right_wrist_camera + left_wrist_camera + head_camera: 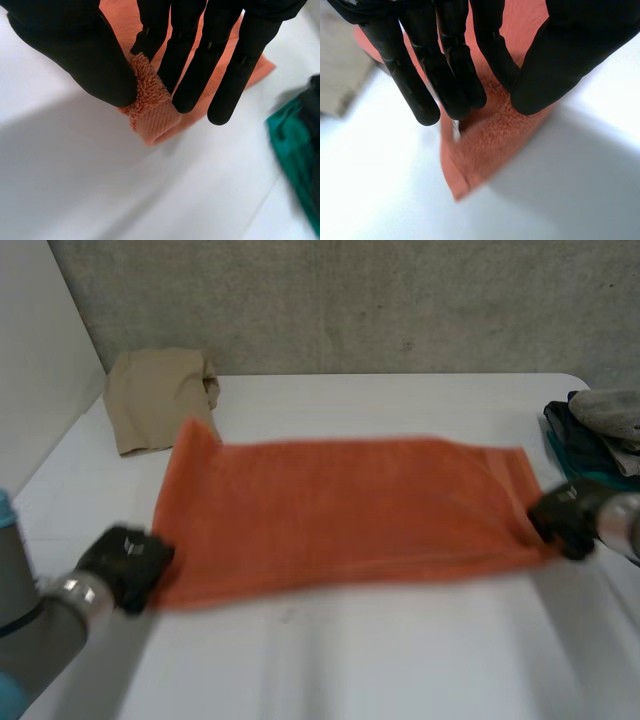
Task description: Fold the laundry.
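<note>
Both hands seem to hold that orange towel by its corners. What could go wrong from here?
The right hand pinches only a small bunch of the towel at its near corner; it might slip out on lifting. The left hand has just as slight a pinch at the other near corner, and one dropped corner would probably skew the fold. The green clothes lie close beside the right hand and could get dragged along.

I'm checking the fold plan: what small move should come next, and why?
Probably raise both near corners together and carry them toward the far edge: the left hand and right hand each pinch a corner of the towel, which lies spread out across the table.
</note>
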You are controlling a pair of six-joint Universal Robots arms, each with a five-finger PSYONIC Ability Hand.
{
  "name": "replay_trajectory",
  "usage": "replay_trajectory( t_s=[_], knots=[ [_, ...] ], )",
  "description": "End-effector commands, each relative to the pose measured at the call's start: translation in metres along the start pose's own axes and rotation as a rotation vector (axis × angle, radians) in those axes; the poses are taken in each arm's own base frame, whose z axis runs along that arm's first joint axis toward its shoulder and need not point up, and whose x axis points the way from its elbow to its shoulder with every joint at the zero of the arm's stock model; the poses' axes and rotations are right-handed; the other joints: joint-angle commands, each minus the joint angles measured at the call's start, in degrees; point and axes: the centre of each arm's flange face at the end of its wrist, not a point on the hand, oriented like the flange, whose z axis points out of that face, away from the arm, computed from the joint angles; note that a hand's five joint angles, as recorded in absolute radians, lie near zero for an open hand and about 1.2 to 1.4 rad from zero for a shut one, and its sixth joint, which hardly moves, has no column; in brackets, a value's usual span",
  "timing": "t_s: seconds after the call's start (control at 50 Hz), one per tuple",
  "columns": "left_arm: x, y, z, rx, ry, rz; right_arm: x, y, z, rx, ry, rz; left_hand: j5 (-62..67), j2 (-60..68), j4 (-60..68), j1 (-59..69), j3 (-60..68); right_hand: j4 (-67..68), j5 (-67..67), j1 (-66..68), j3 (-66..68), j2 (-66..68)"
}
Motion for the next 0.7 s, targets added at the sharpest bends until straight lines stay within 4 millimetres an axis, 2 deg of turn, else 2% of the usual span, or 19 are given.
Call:
replay_trajectory(
  t_s=[0.02, 0.1, 0.18, 0.22, 0.24, 0.28, 0.36, 0.42, 0.44, 0.52, 0.6, 0.64, 0.68, 0.7],
  knots=[
    [0.015, 0.021, -0.063, -0.246, 0.188, 0.038, -0.018, 0.034, -0.064, -0.131, -0.103, -0.226, 12.7, 11.3, 11.2, 14.3, 11.6, 11.3, 12.3, 16.4, 11.4, 12.5],
    [0.002, 0.008, -0.057, -0.186, 0.131, 0.06, -0.013, 0.033, -0.063, -0.116, -0.053, -0.187, 12.7, 11.3, 11.2, 14.3, 11.6, 11.3, 12.3, 16.4, 11.4, 12.5],
    [-0.019, -0.013, -0.034, -0.06, 0.011, 0.076, 0.0, 0.028, -0.053, -0.06, 0.037, -0.116, 12.7, 11.3, 11.2, 14.3, 11.6, 11.3, 12.3, 16.4, 11.4, 12.5],
    [-0.026, -0.024, -0.013, 0.021, -0.045, 0.095, 0.006, 0.028, -0.042, -0.033, 0.071, -0.074, 12.7, 11.3, 11.2, 14.3, 11.6, 11.3, 12.3, 16.4, 11.4, 12.5],
    [-0.027, -0.029, -0.006, 0.053, -0.059, 0.101, 0.011, 0.027, -0.031, -0.005, 0.106, -0.037, 12.7, 11.3, 11.2, 14.3, 11.6, 11.3, 12.3, 16.4, 11.4, 12.5],
    [-0.025, -0.045, 0.012, 0.15, -0.094, 0.103, 0.014, 0.022, -0.02, 0.033, 0.134, -0.014, 12.7, 11.3, 11.2, 14.3, 11.6, 11.3, 12.3, 16.4, 11.4, 12.5],
    [-0.022, -0.064, 0.042, 0.273, -0.13, 0.066, 0.015, 0.013, -0.002, 0.102, 0.191, 0.013, 12.7, 11.3, 11.2, 14.3, 11.6, 11.3, 12.3, 16.4, 11.4, 12.5],
    [-0.024, -0.072, 0.058, 0.323, -0.155, 0.058, 0.018, 0.018, 0.011, 0.098, 0.236, 0.026, 12.7, 11.3, 11.2, 14.3, 11.6, 11.3, 12.3, 16.4, 11.4, 12.5],
    [-0.024, -0.076, 0.069, 0.349, -0.166, 0.062, 0.019, 0.02, 0.014, 0.093, 0.251, 0.027, 12.7, 11.3, 11.2, 14.3, 11.6, 11.3, 12.3, 16.4, 11.4, 12.5],
    [-0.015, -0.089, 0.094, 0.402, -0.174, 0.08, 0.024, 0.025, 0.025, 0.086, 0.325, 0.027, 12.7, 11.3, 11.2, 14.3, 11.6, 11.3, 12.3, 16.4, 11.4, 12.5],
    [-0.011, -0.097, 0.112, 0.404, -0.192, 0.074, 0.024, 0.026, 0.032, 0.103, 0.357, 0.02, 12.7, 11.3, 11.2, 14.3, 11.6, 11.3, 12.3, 16.4, 11.4, 12.5],
    [-0.008, -0.094, 0.115, 0.379, -0.192, 0.076, 0.02, 0.029, 0.035, 0.091, 0.348, 0.021, 12.7, 11.3, 11.2, 14.3, 11.6, 11.3, 12.3, 16.4, 11.4, 12.5],
    [-0.003, -0.087, 0.111, 0.328, -0.175, 0.065, 0.016, 0.03, 0.035, 0.093, 0.336, 0.021, 12.7, 11.3, 11.2, 14.3, 11.6, 11.3, 12.3, 16.4, 11.4, 12.5],
    [-0.001, -0.086, 0.108, 0.312, -0.168, 0.061, 0.014, 0.031, 0.036, 0.094, 0.329, 0.021, 6.4, 5.0, 4.9, 8.0, 5.3, 11.3, 12.3, 16.4, 11.4, 12.5]
  ],
)
